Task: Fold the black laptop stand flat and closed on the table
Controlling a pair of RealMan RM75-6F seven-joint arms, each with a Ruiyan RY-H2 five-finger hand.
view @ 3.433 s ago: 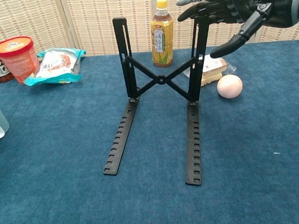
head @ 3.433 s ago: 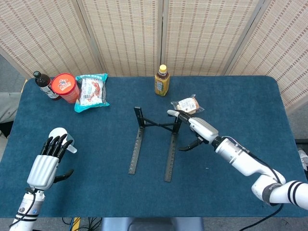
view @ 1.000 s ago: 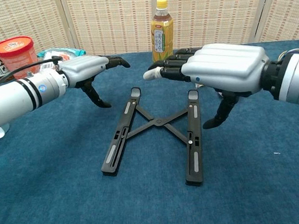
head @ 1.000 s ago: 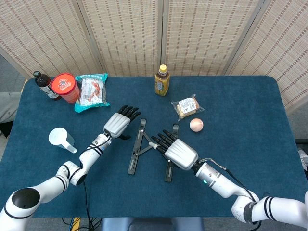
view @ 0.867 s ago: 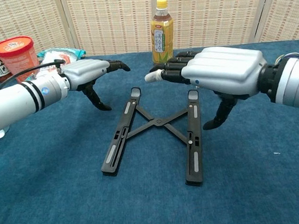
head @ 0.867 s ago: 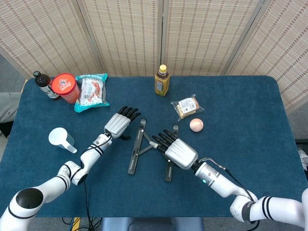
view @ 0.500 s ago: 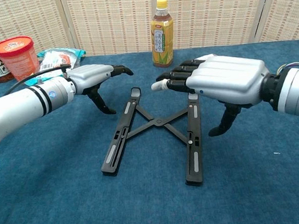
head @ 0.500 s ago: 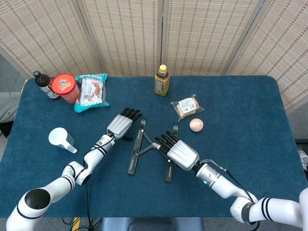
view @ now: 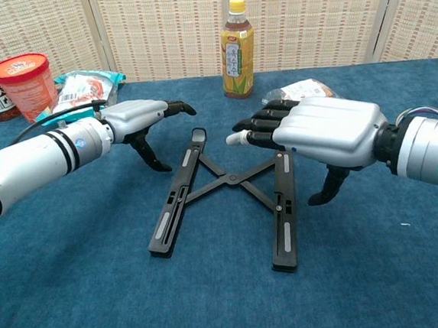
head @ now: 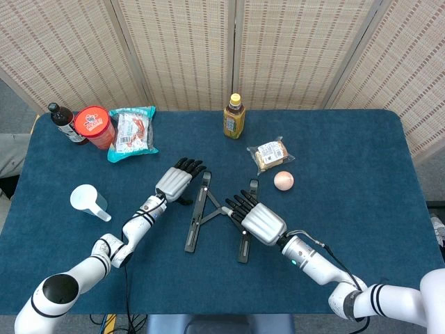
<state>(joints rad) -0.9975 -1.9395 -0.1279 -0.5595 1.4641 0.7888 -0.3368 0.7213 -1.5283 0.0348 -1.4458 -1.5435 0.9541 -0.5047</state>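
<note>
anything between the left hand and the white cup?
No. In the head view, only bare blue tablecloth separates the left hand from the white cup; the black laptop stand lies on the hand's other side.

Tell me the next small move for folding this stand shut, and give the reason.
Probably bring both hands inward to press the two rails together. The laptop stand already lies flat on the table, but its rails are spread with the cross brace open between them. The left robot hand hovers outside the left rail and the right robot hand above the right rail, both open and holding nothing.
</note>
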